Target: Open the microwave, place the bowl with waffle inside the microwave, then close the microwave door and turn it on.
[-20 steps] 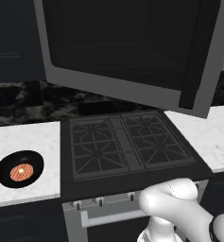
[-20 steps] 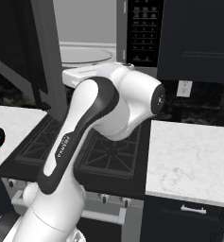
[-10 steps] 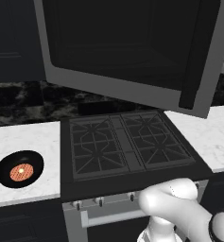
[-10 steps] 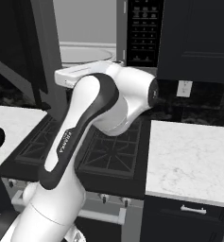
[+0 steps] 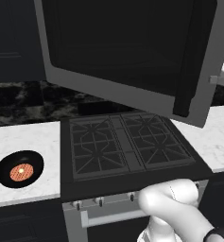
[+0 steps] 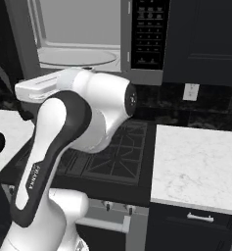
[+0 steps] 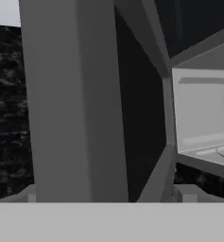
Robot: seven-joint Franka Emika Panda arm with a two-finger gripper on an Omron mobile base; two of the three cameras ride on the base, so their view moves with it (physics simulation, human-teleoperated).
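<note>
Bowl (image 5: 19, 168) with waffle (image 5: 21, 172) sat on left desk (image 5: 23, 142), well left of stove (image 5: 127, 149). Microwave door (image 5: 132, 52) swung partly open over stove, black bar handle (image 5: 191, 61) at its right edge. Microwave (image 6: 88, 39) cavity exposed, turntable (image 6: 78, 57) visible. Gripper close up against door edge, jaws spread wide, nothing held.

One bowl (image 5: 19, 168) (one waffle (image 5: 21, 171)), one microwave (image 6: 142, 41)

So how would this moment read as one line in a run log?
microwave door: swung partly open | bowl with waffle: on counter left of stove | gripper: open
</note>
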